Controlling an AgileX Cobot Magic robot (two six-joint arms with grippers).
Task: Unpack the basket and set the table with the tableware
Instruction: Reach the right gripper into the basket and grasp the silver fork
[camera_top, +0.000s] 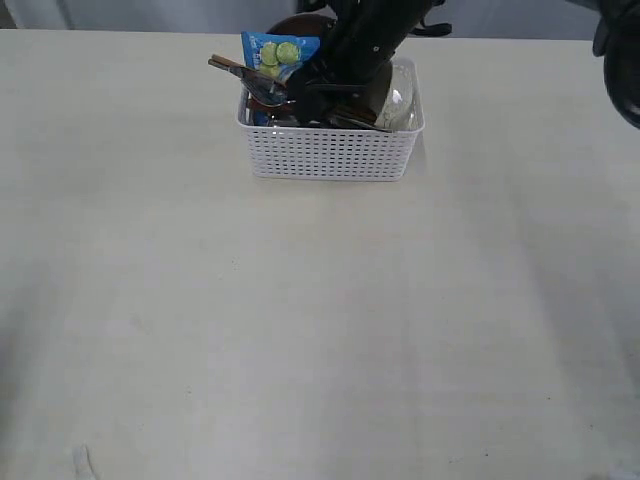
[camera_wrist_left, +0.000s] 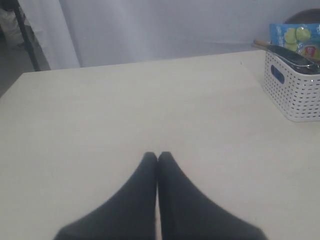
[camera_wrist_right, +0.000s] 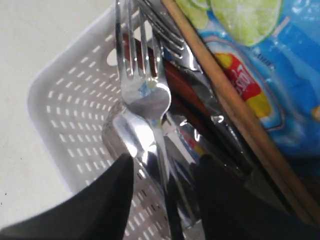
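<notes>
Tableware (camera_top: 258, 85) half-hidden behind right end effector (camera_wrist_right: 165, 170)

Spread claw (camera_wrist_right: 165, 167) astride a steel fork (camera_wrist_right: 142, 95) in the white basket (camera_wrist_right: 65, 100), chopstick (camera_wrist_right: 225, 100) and blue bag (camera_wrist_right: 280, 75) alongside.

Lab-like setup, plain table (camera_top: 300, 330), pale curtain backdrop (camera_wrist_left: 175, 25)
</notes>
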